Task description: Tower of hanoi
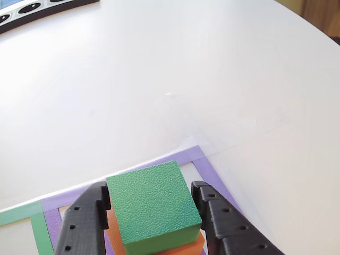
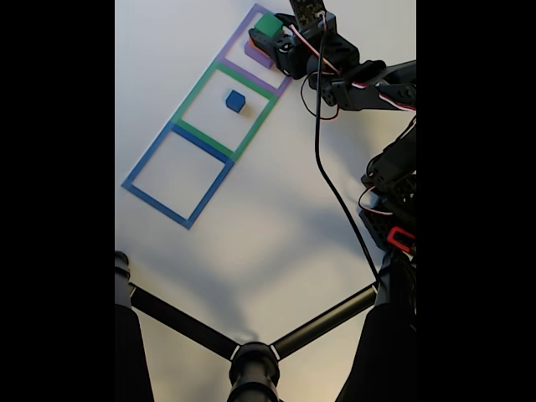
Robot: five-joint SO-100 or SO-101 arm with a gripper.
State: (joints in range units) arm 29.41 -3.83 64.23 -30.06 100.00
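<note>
A green block (image 1: 154, 204) rests on an orange block (image 1: 187, 248), inside a purple tape outline (image 1: 206, 162). My gripper (image 1: 150, 194) has a black finger against each side of the green block, shut on it. In the fixed view the green block (image 2: 268, 25) sits at the top with the gripper (image 2: 270, 30) around it, and the edge of the flat purple block (image 2: 254, 52) shows beneath. The small blue cube (image 2: 235, 101) stands alone inside the green tape outline (image 2: 194, 90).
A blue tape outline (image 2: 138, 173) lies lower left of the green one. The arm and its cables (image 2: 322, 126) run down the right side. A black tripod-like stand (image 2: 251, 356) crosses the bottom. A dark object (image 1: 32, 10) lies at the far left corner.
</note>
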